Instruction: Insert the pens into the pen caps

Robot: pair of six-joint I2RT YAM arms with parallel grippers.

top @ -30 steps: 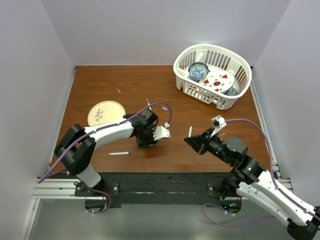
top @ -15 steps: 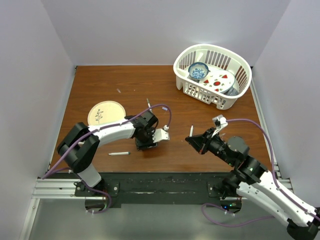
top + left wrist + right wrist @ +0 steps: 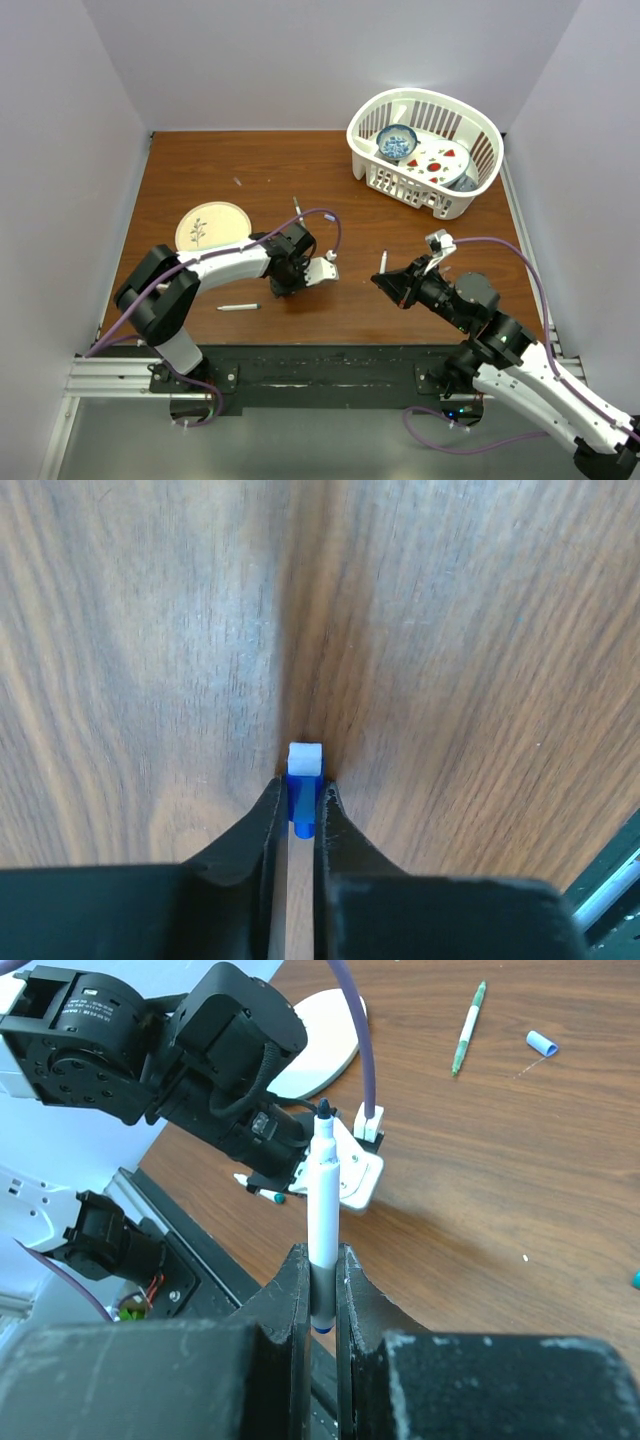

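Note:
My left gripper (image 3: 302, 795) points down at the table and is shut on a small blue pen cap (image 3: 303, 778) with a white end, which sits between its fingertips against the wood. In the top view that gripper (image 3: 281, 285) is at the table's middle front. My right gripper (image 3: 322, 1280) is shut on the grey end of a white pen (image 3: 323, 1200), held upright with its dark tip up, to the right of the left gripper (image 3: 262, 1175). Another white pen (image 3: 238, 307) lies near the front left. A green-and-white pen (image 3: 467, 1028) and a loose blue cap (image 3: 541, 1044) lie farther back.
A round cream plate (image 3: 212, 227) lies at the left. A white basket (image 3: 425, 150) with dishes stands at the back right. A teal cap (image 3: 636, 1280) shows at the right wrist view's edge. A small grey piece (image 3: 237, 182) lies behind the plate.
My left gripper, open a second ago, has shut on the blue pen cap and shifted slightly toward the front. The right arm and its pen have barely moved.

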